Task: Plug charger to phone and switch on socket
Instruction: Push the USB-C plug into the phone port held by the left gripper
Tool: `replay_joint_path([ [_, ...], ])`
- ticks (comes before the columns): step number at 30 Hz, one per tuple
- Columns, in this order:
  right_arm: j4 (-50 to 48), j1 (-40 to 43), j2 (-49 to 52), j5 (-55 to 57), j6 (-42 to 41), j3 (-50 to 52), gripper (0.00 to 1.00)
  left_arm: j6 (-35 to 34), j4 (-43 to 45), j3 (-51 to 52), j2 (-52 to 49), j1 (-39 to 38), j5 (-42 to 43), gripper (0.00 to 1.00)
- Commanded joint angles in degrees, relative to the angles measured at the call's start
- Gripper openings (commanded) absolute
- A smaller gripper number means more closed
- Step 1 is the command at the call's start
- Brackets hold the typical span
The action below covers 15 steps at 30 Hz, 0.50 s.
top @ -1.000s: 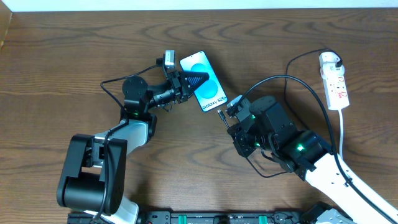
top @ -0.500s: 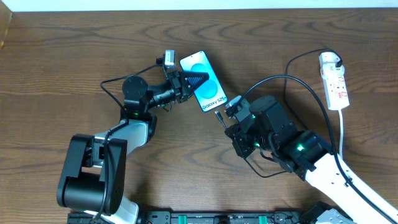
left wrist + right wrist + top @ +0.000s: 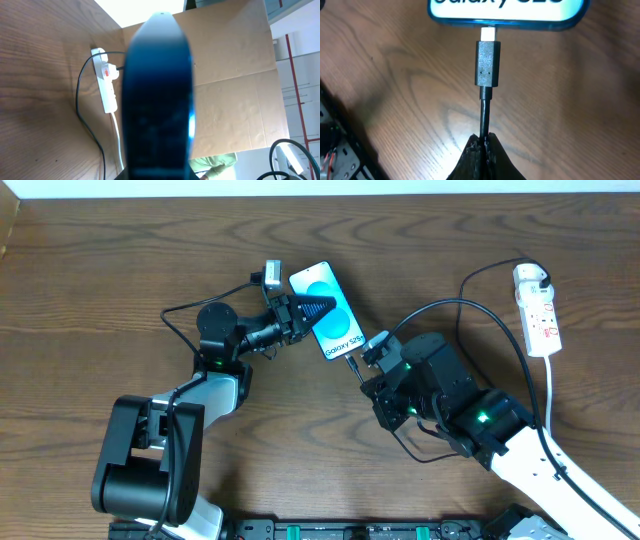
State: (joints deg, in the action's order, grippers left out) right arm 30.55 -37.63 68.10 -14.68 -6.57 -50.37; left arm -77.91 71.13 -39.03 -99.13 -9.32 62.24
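Note:
The phone (image 3: 341, 333) lies at an angle mid-table, its cyan screen up. My left gripper (image 3: 329, 307) is shut on it from the left, one dark finger across the screen. In the left wrist view the phone (image 3: 157, 100) is a blurred dark slab filling the centre. My right gripper (image 3: 362, 373) is shut on the charger (image 3: 460, 304) cable just behind its connector (image 3: 487, 62). The silver tip meets the bottom edge of the phone (image 3: 505, 10); part of the tip still shows. The socket (image 3: 538, 315) lies at the far right, with the charger's plug in its far end.
A thick white cord (image 3: 550, 410) runs from the socket toward the front, beside my right arm. The black cable arcs between socket and right gripper. The socket (image 3: 106, 90) also shows in the left wrist view. A cardboard edge (image 3: 8, 225) sits at the far left.
My right gripper has edged up and left, bringing the connector closer to the phone's bottom edge. The left arm and phone have not moved.

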Motion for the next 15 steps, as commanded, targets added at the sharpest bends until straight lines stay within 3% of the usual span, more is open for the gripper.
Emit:
replay_joint_path([
  [1, -0.1, -0.5, -0.1, 3.1, -0.4, -0.2, 0.01, 1.0, 0.9, -1.3, 0.3, 0.2, 0.1, 0.07],
  [8, -0.2, -0.5, -0.1, 3.2, -0.4, -0.2, 0.01, 0.7, 0.9, -1.3, 0.3, 0.2, 0.1, 0.07],
  [15, -0.3, -1.6, -0.1, 3.2, -0.2, -0.2, 0.01, -0.3, -7.5, -1.3, 0.3, 0.2, 0.1, 0.07],
])
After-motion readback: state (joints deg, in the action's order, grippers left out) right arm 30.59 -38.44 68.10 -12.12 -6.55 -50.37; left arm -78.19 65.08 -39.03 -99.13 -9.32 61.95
